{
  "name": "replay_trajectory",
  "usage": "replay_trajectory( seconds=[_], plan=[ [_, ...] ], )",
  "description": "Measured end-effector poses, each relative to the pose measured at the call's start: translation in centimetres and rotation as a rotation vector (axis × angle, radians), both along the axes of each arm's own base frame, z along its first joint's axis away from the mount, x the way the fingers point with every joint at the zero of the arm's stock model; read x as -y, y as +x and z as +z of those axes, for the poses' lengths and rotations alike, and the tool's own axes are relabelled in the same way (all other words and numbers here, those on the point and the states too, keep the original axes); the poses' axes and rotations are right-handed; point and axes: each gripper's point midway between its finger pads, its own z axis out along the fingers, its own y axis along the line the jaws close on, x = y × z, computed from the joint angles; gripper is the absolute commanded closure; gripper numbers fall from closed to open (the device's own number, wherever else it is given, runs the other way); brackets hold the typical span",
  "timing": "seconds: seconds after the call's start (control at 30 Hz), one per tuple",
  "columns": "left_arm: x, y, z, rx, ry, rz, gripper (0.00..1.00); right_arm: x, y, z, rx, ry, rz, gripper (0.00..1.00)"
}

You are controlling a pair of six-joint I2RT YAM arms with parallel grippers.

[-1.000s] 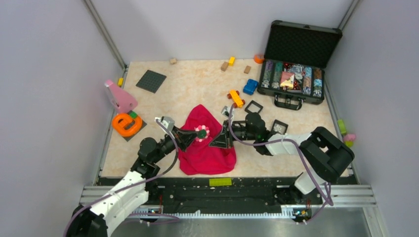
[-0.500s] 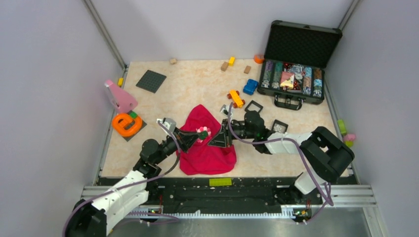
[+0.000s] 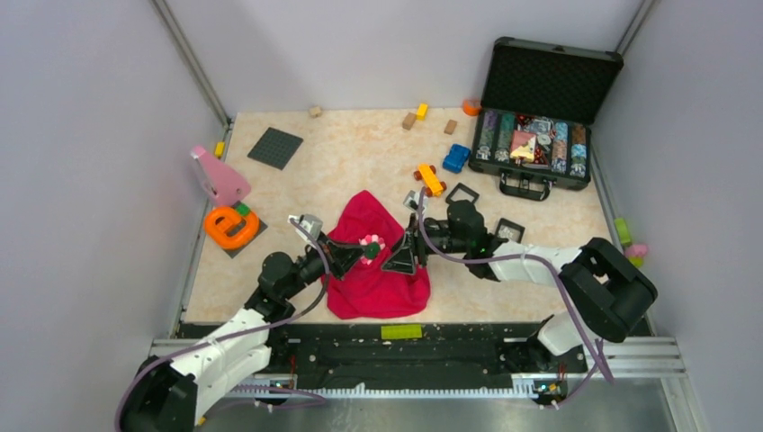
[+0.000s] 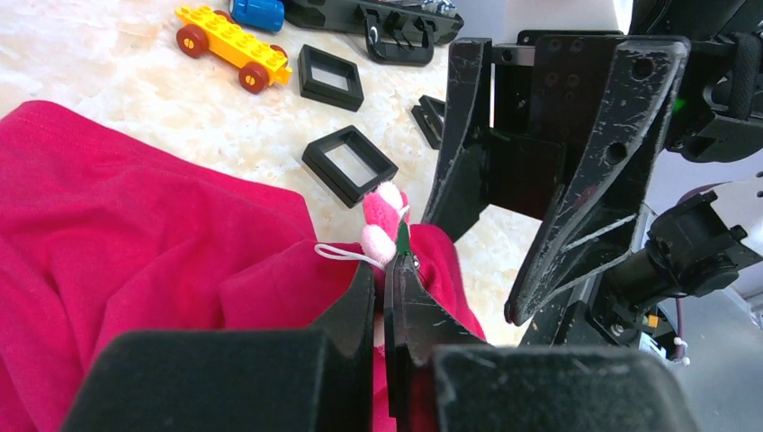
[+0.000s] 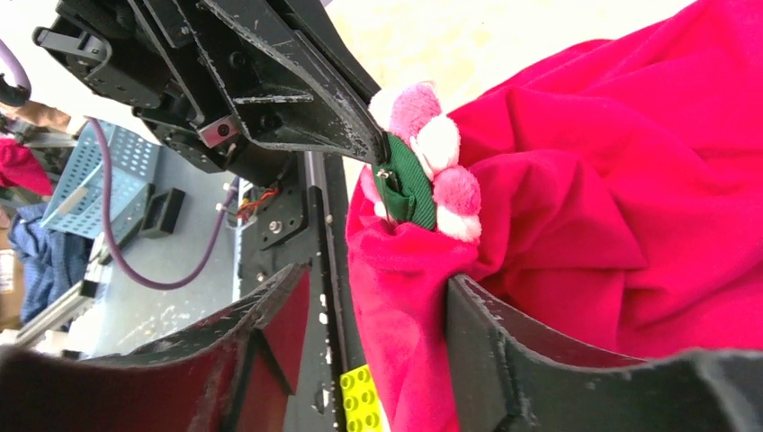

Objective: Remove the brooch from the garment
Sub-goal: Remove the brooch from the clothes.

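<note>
Clamps brooch [image 5: 432, 144] in closed left gripper [image 4: 389, 274] at red garment [image 3: 378, 283] fold, likely to pull free, with right gripper [image 5: 378, 288] parted, empty, astride that fold.

Legend, all three views: I can read no text, label, brand name, number or sign on anything here.
</note>
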Motion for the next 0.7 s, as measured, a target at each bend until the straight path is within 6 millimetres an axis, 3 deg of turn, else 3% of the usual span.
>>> replay_trajectory(
  seconds=[0.1, 0.2, 0.37, 0.57, 0.7],
  plan=[
    [0.1, -0.1, -0.4, -0.009, 0.005, -0.010, 1.00, 0.3, 0.3, -0.5, -0.003, -0.023, -0.018, 0.17],
    [0.3, -0.2, -0.6, -0.013, 0.006, -0.024, 1.00, 0.7, 1.0, -0.9, 0.003, -0.042, -0.049, 0.09],
    [0.7, -0.6, -0.5, -0.013, -0.001, -0.058, 1.00, 1.2, 2.1, -1.0, 0.013, -0.051, -0.094, 0.09],
    [1.0, -1.0, -0.2, -0.005, -0.012, -0.086, 1.00, 1.2, 2.2, -0.8, 0.019, -0.035, -0.092, 0.25],
    [1.1, -1.2, -0.1, -0.001, -0.016, -0.098, 1.00, 0.8, 2.0, -0.6, 0.015, -0.008, -0.067, 0.29]
  ],
)
